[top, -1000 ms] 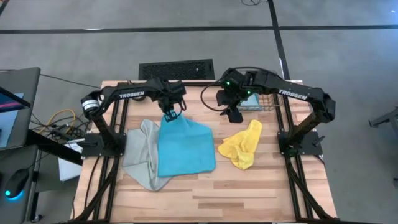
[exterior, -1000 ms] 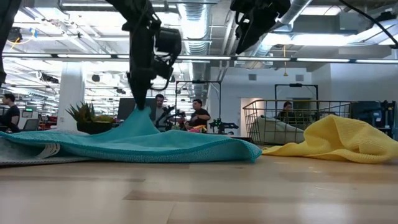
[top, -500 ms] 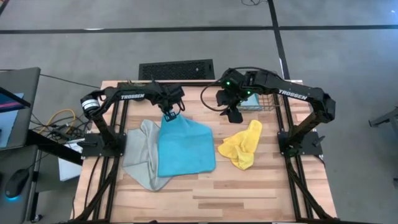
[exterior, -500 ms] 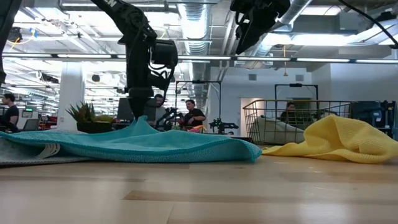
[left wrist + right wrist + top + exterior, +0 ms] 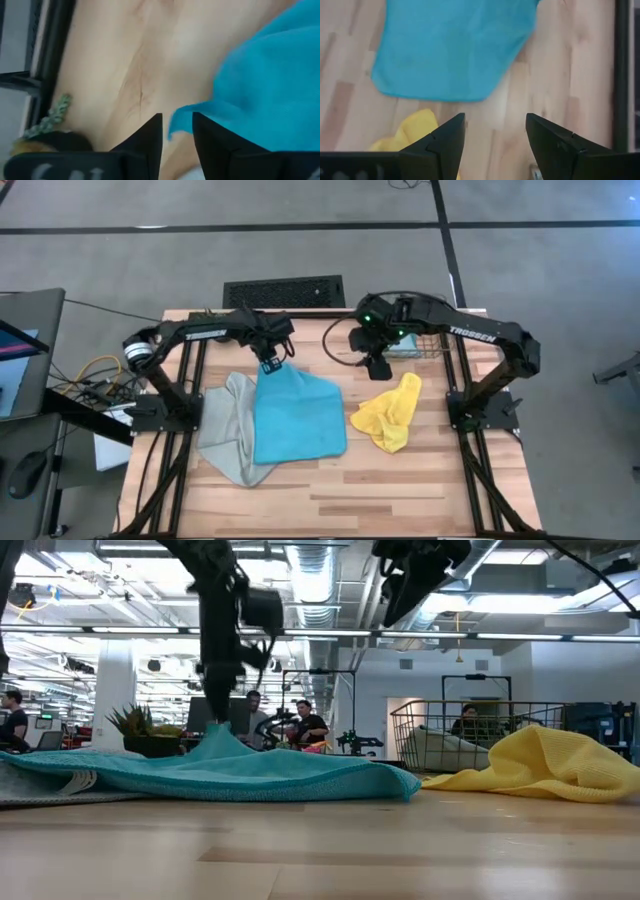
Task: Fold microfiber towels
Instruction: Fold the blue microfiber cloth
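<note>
Left hand [image 5: 270, 363], fingers parted, sits at the far corner of one cyan-blue microfiber towel [image 5: 296, 416]; right hand [image 5: 376, 366], spread, hovers above bare wooden table [image 5: 400, 485].

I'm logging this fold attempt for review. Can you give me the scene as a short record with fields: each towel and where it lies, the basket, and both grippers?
cyan towel: spread on the table's middle, overlapping the grey-green one
grey-green towel: beside it, toward the left arm
yellow towel: crumpled, toward the right arm
pale blue towel: in the wire basket at the far edge
left gripper: over the cyan towel's far corner, jaws parted, corner between them
right gripper: open, raised above the table, empty
</note>
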